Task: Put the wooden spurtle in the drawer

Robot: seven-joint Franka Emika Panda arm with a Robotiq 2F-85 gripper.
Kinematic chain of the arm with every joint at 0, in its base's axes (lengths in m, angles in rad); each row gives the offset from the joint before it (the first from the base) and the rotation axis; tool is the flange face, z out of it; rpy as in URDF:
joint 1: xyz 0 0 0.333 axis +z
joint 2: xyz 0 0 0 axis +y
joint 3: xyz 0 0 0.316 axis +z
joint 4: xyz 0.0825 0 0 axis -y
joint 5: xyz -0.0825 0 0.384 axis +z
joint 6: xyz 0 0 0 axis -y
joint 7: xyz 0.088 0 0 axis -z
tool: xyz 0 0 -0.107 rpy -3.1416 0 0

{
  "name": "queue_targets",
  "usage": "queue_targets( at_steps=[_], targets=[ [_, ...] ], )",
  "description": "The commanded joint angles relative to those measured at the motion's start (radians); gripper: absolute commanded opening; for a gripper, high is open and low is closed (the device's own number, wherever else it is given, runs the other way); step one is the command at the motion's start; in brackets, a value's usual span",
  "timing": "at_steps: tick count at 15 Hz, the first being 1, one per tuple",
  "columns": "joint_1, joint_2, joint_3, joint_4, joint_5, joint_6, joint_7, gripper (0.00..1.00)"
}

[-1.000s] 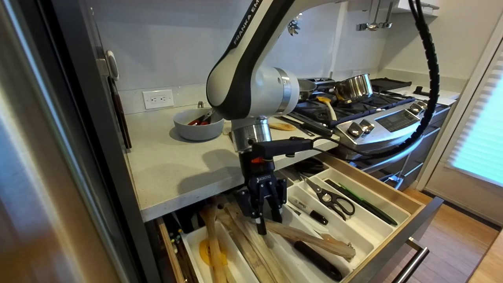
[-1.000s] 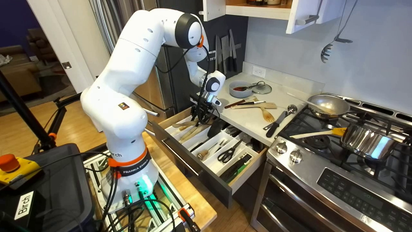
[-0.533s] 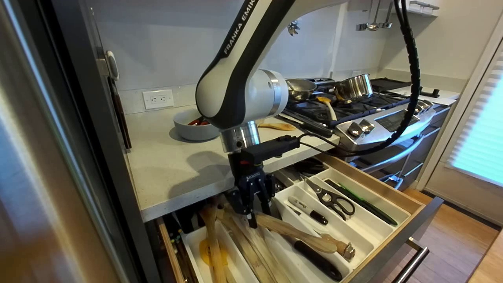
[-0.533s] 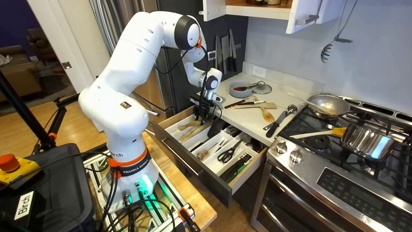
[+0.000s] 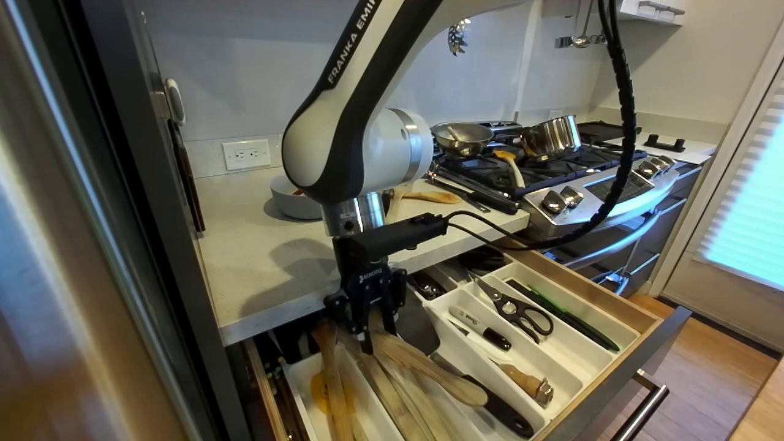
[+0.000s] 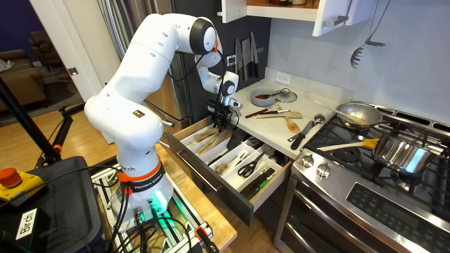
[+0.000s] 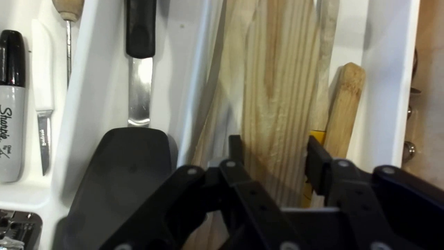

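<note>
The end effector (image 7: pixel 274 152) is nearest in the wrist view, its fingers (image 7: pixel 236 149) set against both long edges of the spurtle (image 5: pixel 432 369), pinching it. From there the spurtle runs towards 12 o'clock in the wrist view and towards 4 o'clock in an exterior view, over the pulled-out drawer (image 5: pixel 569 280). Just beneath and beside it lie the wooden utensils (image 5: pixel 389 392); whether it touches them I cannot tell. The black spatula (image 7: pixel 118 180) lies near, at about 9 o'clock of the end effector in the wrist view. Farther out, in an exterior view, the scissors (image 5: pixel 520 315) lie at about 3 o'clock, inside the drawer. Beyond, the bowl (image 5: pixel 297 205) stands on the surface (image 5: pixel 245 257) at 11 o'clock, and the stove (image 5: pixel 582 211), bearing the pot (image 5: pixel 554 138), is between 1 and 2 o'clock.

The step in hand looks to be the placing: the spurtle is over its goal but not yet let go. The next move probably calls for lining it up with the wooden utensils, lowering it gently, parting the fingers and rising clear of the surface's edge.
</note>
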Motion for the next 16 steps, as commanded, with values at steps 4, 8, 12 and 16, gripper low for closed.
queue_targets(
  at_steps=[4, 8, 12, 16],
  targets=[
    [-0.035, -0.013, 0.046, -0.005, 0.041, -0.114, -0.025, 0.93],
    [-0.076, -0.173, 0.084, -0.148, 0.064, -0.151, -0.118, 1.0],
    [-0.096, -0.393, 0.096, -0.349, 0.079, -0.077, -0.169, 1.0],
    [-0.093, -0.426, 0.082, -0.352, 0.114, -0.049, -0.14, 1.0]
  ],
)
